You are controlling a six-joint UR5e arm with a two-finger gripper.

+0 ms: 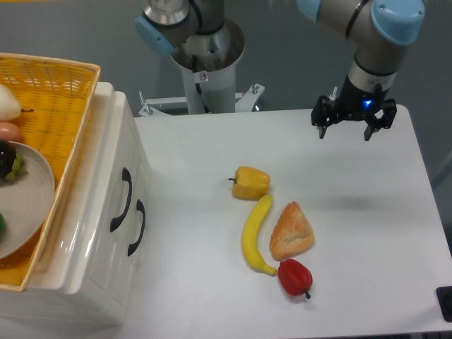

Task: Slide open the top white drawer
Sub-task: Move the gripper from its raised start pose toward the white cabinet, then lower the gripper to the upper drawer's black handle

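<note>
A cabinet [85, 233] stands at the left of the table [353, 198], with the top white drawer [120, 180] above the lower drawer [131, 244] on the side facing right, and a basket [60, 92] sits on top of it holding a plate [32, 205]. Near the middle of the table a pepper [251, 183] lies farthest, a banana [256, 234] just nearer, a pastry [292, 231] just right of the banana, and a second pepper [294, 277] nearest, against the banana's tip. The gripper [342, 131] hangs over the far right part of the table, well apart from the food and the cabinet, and the arm's base [205, 63] stands behind the table's far edge.

Two drawers [106, 212], two peppers [251, 183], one banana [254, 234].
</note>
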